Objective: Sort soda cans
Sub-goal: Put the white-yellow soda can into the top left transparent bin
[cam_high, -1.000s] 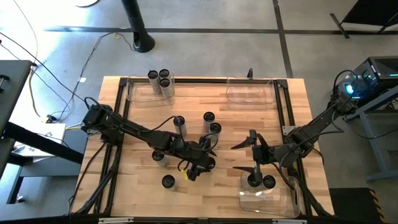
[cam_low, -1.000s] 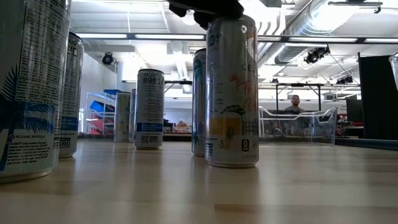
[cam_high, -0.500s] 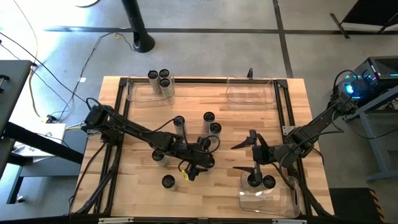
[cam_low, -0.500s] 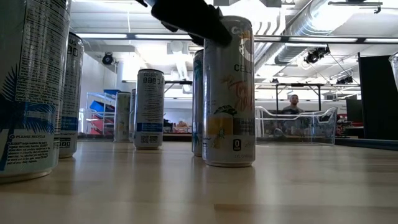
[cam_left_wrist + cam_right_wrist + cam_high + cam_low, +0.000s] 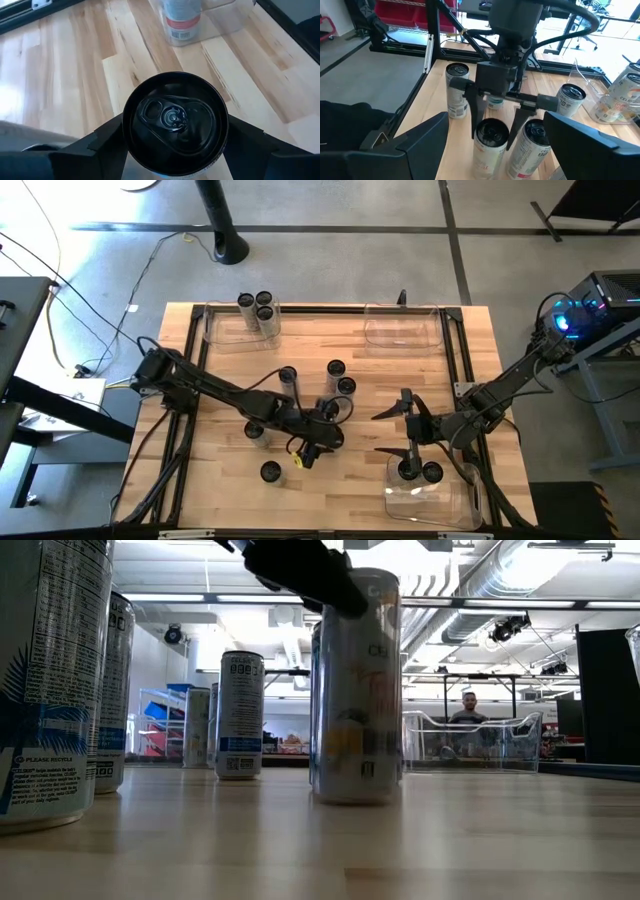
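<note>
While its jaws straddle a can [image 5: 175, 122] mid-table, the left end effector [image 5: 318, 438] is clamped on it.

In the low view the can [image 5: 356, 690] under the left gripper [image 5: 300, 570] is smeared, its label unreadable, and the gripper itself is cut off by the top edge. The nearest can [image 5: 45, 680] runs off the left and top edges. From above, the left arm [image 5: 250, 402] covers the grasped can only partly. In the left wrist view the can top [image 5: 175, 122] hides its own sides, and where the fingers [image 5: 100, 145] touch it cannot be told
</note>
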{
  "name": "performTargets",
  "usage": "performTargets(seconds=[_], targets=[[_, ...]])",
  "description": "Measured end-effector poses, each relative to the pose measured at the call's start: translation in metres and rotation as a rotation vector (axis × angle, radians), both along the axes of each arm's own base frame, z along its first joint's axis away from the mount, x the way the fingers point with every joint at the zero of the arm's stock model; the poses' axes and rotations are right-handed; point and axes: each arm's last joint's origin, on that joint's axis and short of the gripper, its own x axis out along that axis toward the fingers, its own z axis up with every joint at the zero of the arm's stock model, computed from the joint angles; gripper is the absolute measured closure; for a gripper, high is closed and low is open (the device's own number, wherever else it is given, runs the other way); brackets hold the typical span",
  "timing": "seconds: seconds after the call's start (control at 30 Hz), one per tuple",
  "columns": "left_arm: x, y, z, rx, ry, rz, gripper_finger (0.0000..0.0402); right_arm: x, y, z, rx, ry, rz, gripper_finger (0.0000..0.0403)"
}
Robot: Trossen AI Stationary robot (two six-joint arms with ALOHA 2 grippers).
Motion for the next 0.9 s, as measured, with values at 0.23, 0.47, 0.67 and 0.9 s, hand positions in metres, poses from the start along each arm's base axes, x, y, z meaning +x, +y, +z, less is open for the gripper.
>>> performTargets(seconds=[0.23, 0.47, 0.67, 0.9], targets=[[-0.030, 0.008, 0.073, -0.031, -0.229, 0.059, 0.0152, 0.000, 0.000, -0.001, -0.001, 0.013, -0.003, 0.0082], [-0.094, 0.027, 0.149, -0.003, -0.446, 0.241, 0.0152, -0.001, 0.000, -0.002, 0.009, 0.018, -0.008, 0.0082], [-0.139, 0.061, 0.170, 0.220, -0.444, 0.562, 0.0152, -0.001, -0.001, -0.002, 0.002, 0.023, -0.013, 0.0082], [-0.179, 0.112, 0.171, 0.216, -0.328, 0.831, 0.0152, -0.001, -0.002, -0.002, -0.005, 0.018, -0.033, 0.0082]])
